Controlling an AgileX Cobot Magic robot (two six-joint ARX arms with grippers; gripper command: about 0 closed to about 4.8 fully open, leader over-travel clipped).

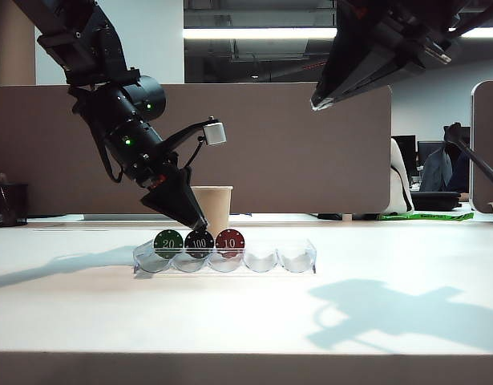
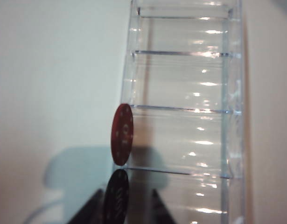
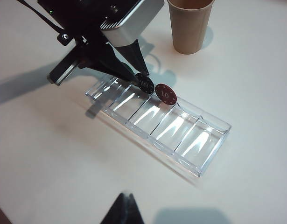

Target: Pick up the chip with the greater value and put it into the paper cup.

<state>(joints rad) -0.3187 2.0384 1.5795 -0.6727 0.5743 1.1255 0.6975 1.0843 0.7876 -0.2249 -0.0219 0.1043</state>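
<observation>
While the left arm leans down over the clear rack, this is how things stand:

Left gripper [image 2: 122, 205]: down at the rack, jaws either side of the black chip, one dark finger [image 2: 89, 210] on each face; they stand part open, with a gap beside it.
Black chip [image 1: 199, 242]: marked 100, standing on edge in the second slot from the rack's left end, between the green chip and the red one.
Green chip [image 1: 168, 242]: marked 20, upright in the end slot on the left.
Red chip [image 1: 230, 241]: marked 10, upright in the third slot, just beside the black chip.
Rack [image 1: 298, 258]: clear plastic, five slots, lying lengthwise near the middle of the tabletop; the two slots at its right end hold nothing.
Paper cup [image 1: 216, 207]: tan, upright, behind the rack toward the back edge of the tabletop, apart from it.
Right gripper [image 1: 320, 103]: held high above the right side of the tabletop, well away from the rack; only a dark tip shows in its own camera, and its jaws are shut.
Tabletop [image 1: 246, 321]: white, with the arms' shadows across it.
</observation>
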